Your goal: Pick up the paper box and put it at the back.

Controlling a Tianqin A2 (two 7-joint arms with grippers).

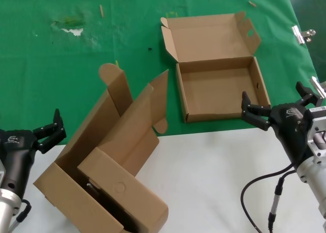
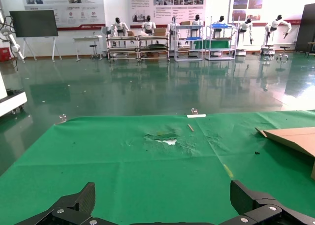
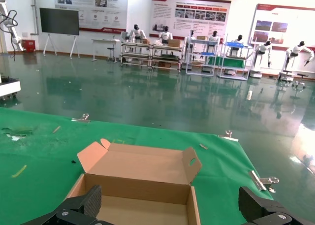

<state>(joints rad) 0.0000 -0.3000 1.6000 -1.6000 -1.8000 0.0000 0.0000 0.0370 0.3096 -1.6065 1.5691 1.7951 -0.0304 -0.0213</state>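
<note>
- Best approach, judged from here: ease the right gripper point(image 1: 279, 104) forward over the paper box's near right corner, straddle the right wall, pinch firmly, lift level to keep the hinged lid from flopping.
- Right gripper fingers spread wide, holding nothing, just beside that near right corner.
- Paper box point(image 1: 220, 87) open on the green cloth point(image 1: 61, 59), toward the desk's right edge, lid leaning back.
- Left gripper point(image 1: 47, 131) spread, idle at the near left.
</note>
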